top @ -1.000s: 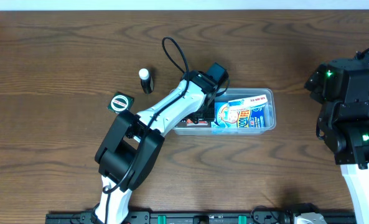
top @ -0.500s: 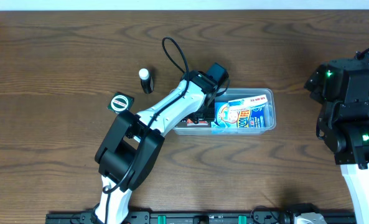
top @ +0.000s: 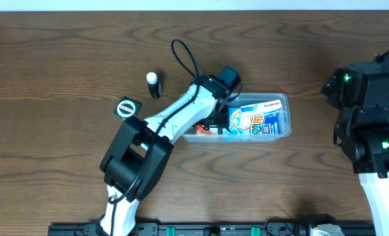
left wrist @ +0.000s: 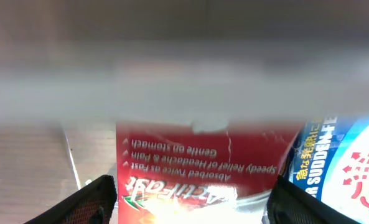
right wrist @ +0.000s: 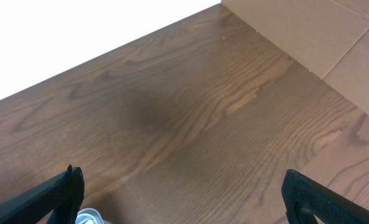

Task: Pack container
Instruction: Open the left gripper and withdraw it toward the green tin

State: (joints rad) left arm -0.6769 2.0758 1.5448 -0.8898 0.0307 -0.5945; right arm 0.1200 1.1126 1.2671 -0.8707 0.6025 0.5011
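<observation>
The container (top: 283, 98) is a clear shallow tub at the table's middle. A blue and white packet (top: 256, 121) lies in its right part and also shows in the left wrist view (left wrist: 346, 162). My left gripper (left wrist: 190, 205) reaches down into the tub's left end. Its fingers sit against both sides of a red box (left wrist: 203, 162), which shows as a red patch in the overhead view (top: 204, 130). My right gripper (right wrist: 184, 199) is open and empty over bare wood at the far right.
A small black bottle with a white cap (top: 154, 84) stands left of the tub. A square dark tin with a round white label (top: 126, 108) sits further left. The right arm (top: 368, 124) stays by the table's right edge. A cardboard surface (right wrist: 315, 31) lies beyond.
The red box in the tub's left end has tilted and shifted a little. The blue packet has stayed in place. The right arm has not moved.
</observation>
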